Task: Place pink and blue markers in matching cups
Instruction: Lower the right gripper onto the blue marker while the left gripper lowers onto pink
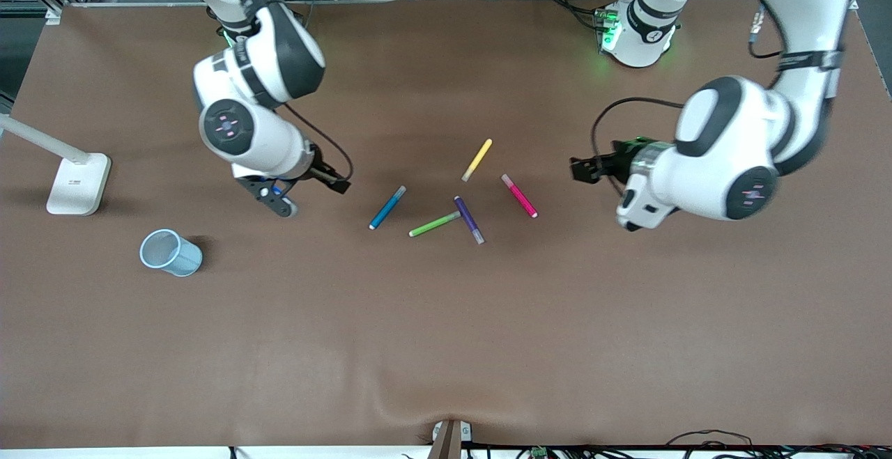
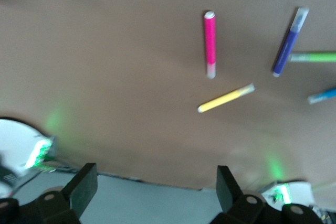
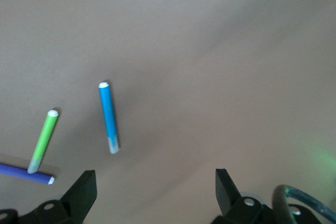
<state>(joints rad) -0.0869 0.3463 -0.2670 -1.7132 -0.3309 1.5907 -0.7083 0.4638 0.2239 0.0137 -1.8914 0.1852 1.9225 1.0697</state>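
The pink marker lies flat on the brown table toward the left arm's end of the marker cluster. The blue marker lies at the cluster's other end, toward the right arm. A light blue cup stands toward the right arm's end of the table, nearer the front camera than the markers. My right gripper hovers open and empty over bare table between the cup and the blue marker. My left gripper hovers open and empty beside the pink marker.
A yellow marker, a green marker and a dark purple marker lie among the task's pens, the green and purple ones touching. A white lamp base stands at the right arm's end of the table.
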